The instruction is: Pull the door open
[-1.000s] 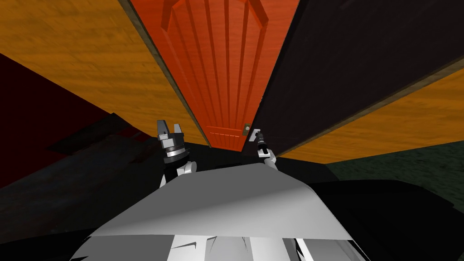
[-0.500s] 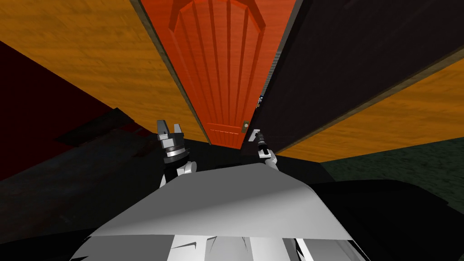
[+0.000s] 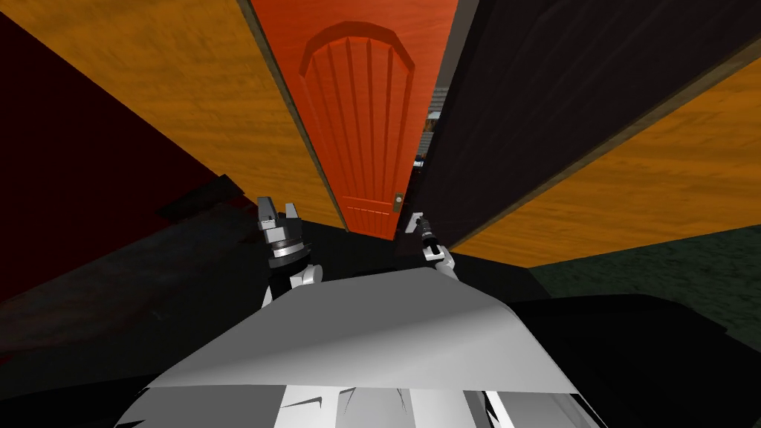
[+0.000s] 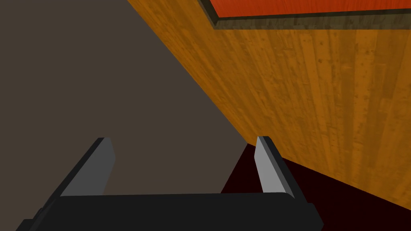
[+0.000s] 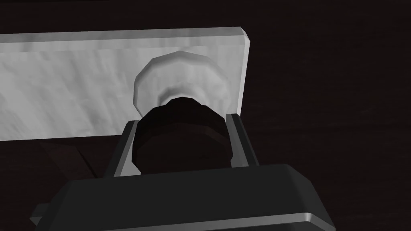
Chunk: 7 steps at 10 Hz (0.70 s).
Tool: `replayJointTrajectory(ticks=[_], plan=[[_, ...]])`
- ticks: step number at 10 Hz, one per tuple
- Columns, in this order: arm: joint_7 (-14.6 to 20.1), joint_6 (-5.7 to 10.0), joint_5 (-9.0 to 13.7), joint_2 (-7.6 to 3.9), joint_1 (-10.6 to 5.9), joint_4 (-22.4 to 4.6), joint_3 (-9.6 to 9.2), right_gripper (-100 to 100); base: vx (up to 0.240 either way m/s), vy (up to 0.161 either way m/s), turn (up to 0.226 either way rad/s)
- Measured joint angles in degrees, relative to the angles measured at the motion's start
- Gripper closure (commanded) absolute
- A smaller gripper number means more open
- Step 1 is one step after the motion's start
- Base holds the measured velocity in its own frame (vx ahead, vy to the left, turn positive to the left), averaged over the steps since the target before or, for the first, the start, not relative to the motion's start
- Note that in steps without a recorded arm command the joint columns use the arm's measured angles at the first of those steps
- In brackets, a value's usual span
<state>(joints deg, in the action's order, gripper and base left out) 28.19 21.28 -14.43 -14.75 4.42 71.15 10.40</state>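
Observation:
A dark door leaf [image 3: 565, 96] stands to the right of an orange-red panelled door [image 3: 364, 141]. Between the two runs a narrow gap [image 3: 429, 130] with a room showing through it. On the dark leaf is a pale grey plate [image 5: 80, 84] carrying a dark round knob [image 5: 182, 134]. My right gripper [image 5: 182, 120] is shut on that knob, one finger pressing each side. In the head view the right gripper [image 3: 418, 221] sits at the dark leaf's lower edge. My left gripper [image 3: 276, 212] hangs open and empty to the left, its fingers [image 4: 265, 160] near an orange wood wall.
Orange wood walls [image 3: 171, 104] flank the doorway on both sides [image 3: 669, 193]. The red door has its own small knob plate [image 3: 399, 199]. A dark red wall [image 3: 67, 148] closes the left side. Dark floor [image 3: 111, 297] lies to my left, greenish floor [image 3: 669, 275] to my right.
The gap between the red door and the dark leaf has widened, with the dark leaf's edge swinging toward me. The whole head view has shifted, so I have moved. Right gripper keeps its hold.

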Motion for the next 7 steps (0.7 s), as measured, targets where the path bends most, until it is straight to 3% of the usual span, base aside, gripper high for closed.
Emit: replayJointTrajectory(ticks=[2,3,7], plan=[[1.55,0.33,-0.35,-1.05,-0.26,0.55,-2.09,100,-0.118,-0.070,0.102],[1.64,0.34,-0.42,-1.01,-0.24,0.56,-2.33,100,-0.120,-0.067,0.108],[4.37,2.52,-1.00,-3.51,1.27,1.68,-3.92,100,-0.224,-0.093,0.128]])
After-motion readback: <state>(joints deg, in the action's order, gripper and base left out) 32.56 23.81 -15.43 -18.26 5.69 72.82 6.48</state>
